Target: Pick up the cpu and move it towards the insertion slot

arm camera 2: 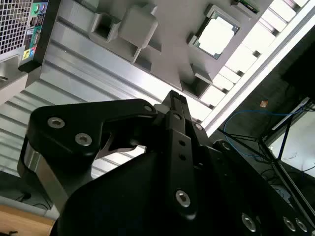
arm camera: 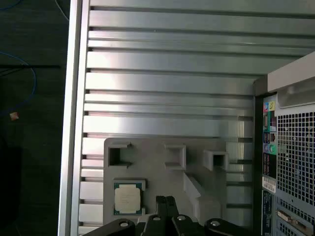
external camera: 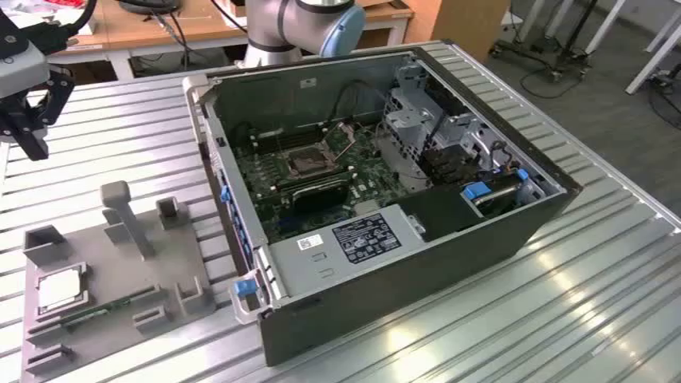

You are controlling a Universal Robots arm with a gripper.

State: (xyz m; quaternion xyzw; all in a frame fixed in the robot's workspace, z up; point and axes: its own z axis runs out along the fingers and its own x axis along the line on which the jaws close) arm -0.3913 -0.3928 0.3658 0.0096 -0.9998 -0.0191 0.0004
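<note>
Your cpu, the small flat square chip with a shiny silver metal top and a pale rim, lies flat in a shallow recess of the grey plastic fixture plate. That is at about 8 o'clock in the exterior view. You can also see it in both wrist views, seated in the plate with nothing touching it.

Just beside it, at its 4 o'clock in the exterior view, a long thin green memory stick rests on the same plate. Grey upright posts and blocks stand around both.

Your black gripper hangs at about 10 o'clock in the exterior view. It is roughly 12 o'clock from the chip and clear of it, above the ribbed silvery aluminium worktop. In both wrist views the jaws sit pressed together with nothing between them.

The insertion slot, a square black socket with a silvery metal frame, sits on the green motherboard. The board is inside the open dark computer case near the middle of the exterior view. The slot is at about 2 o'clock from the chip and well apart from both chip and gripper. The arm's grey-and-blue joint stands behind the case at 12 o'clock.
</note>
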